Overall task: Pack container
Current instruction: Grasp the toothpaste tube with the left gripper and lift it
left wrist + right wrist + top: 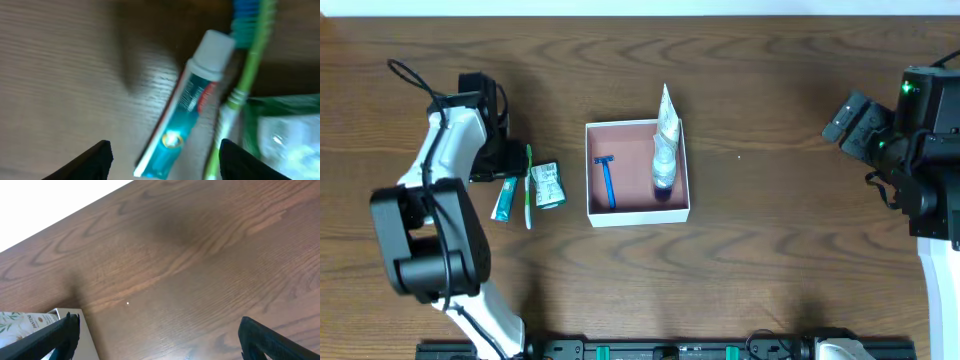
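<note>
The container (680, 200), a shallow white box with a pink floor, sits mid-table and holds a blue razor (608, 182) and a white tube (665, 150) with a dark cap. A teal toothpaste tube (505, 199), a green toothbrush (528, 186) and a green packet (549, 185) lie on the table left of it. My left gripper (502, 165) is open just above them; in the left wrist view the gripper (165, 157) straddles the toothpaste (185, 112), with the toothbrush (240, 85) beside it. My right gripper (160, 335) is open and empty at the far right.
The wooden table (780, 120) spans the view. The container's wall (82, 330) and the tube's top (20, 322) show at the left edge of the right wrist view. The right arm (910, 130) stands at the right edge.
</note>
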You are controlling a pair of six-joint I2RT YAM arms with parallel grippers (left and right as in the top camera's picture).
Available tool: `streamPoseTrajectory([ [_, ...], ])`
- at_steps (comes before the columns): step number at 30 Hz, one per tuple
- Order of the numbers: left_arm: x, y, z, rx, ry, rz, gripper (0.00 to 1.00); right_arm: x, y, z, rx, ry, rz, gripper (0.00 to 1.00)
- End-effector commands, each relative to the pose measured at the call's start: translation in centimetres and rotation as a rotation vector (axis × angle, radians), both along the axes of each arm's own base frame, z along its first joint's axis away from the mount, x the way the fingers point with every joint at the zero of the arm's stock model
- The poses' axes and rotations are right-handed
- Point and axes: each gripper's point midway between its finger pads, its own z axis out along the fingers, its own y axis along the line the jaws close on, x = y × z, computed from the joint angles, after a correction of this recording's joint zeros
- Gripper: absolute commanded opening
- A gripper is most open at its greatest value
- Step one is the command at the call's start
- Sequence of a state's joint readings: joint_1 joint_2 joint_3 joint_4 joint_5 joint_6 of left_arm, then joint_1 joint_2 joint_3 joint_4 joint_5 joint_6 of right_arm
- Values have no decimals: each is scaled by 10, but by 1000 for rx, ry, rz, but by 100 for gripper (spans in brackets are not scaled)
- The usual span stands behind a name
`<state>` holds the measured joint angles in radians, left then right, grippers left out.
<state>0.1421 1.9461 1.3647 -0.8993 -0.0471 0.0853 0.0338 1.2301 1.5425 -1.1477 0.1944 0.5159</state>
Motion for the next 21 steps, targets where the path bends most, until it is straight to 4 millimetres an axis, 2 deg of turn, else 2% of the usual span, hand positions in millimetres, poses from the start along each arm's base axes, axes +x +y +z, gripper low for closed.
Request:
streamPoseTrajectory([
  [1, -6, 9, -20, -20, 55, -6, 65, 0, -3, 3, 4, -10, -17, 99],
  [6, -12, 15, -42, -35, 106, 18, 61, 0, -3, 3, 5, -10, -18, 99],
  [11, -13, 9, -51, -73, 119, 20, 56, 0, -3, 3, 5, -10, -17, 99],
  [13, -13, 6, -51, -89, 115, 22, 51, 0, -3, 3, 4, -10, -17, 99],
  [15, -13, 6, -51, -89, 115, 29, 35, 0, -3, 3, 5, -10, -18, 99],
  [21, -10, 6, -41, -82, 96, 95, 22, 0, -3, 3, 5, -10, -17, 99],
])
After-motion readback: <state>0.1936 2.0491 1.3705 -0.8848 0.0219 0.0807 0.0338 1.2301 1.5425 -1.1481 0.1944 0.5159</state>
